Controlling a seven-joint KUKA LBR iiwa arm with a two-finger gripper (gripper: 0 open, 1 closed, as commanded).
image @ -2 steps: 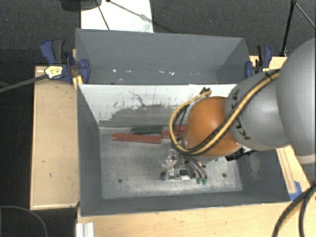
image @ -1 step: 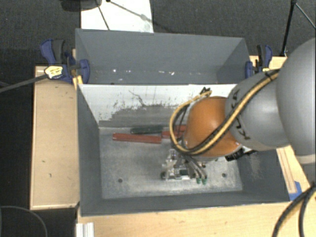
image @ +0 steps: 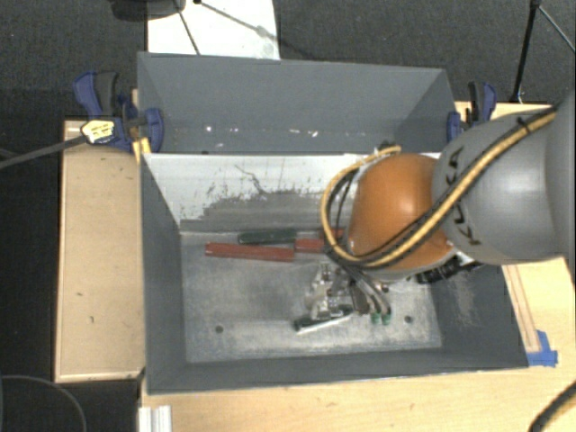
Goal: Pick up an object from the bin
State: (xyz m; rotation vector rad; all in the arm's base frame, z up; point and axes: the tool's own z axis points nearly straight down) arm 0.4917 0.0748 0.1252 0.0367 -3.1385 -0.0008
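The tool [image: 340,297] is seen low inside the bin [image: 225,318], close to the floor, below and to the right of the red stick [image: 252,252] that lies across the floor. Much of it is hidden by the orange cover [image: 396,214] of the arm [image: 504,205], so it cannot be told whether it is released or clenched, and nothing can be made out as grasped.

A small silvery piece [image: 312,325] lies flat on the floor, below the right end of the red stick and right at the lower edge of the tool. Whether it is touched by the tool cannot be settled. Being nearest to the tool, this piece is judged the likeliest one to be picked. A dark green pen [image: 267,238] lies just above the red stick, alongside it and nearly touching. Both are found apart from the tool, to its upper left.

The approach is judged to be done or nearly done, as the tool is placed down among the things. Nothing is shown lifted off the floor. What is left is a secure closing on one thing and the raising of it clear of the floor and above the rim.
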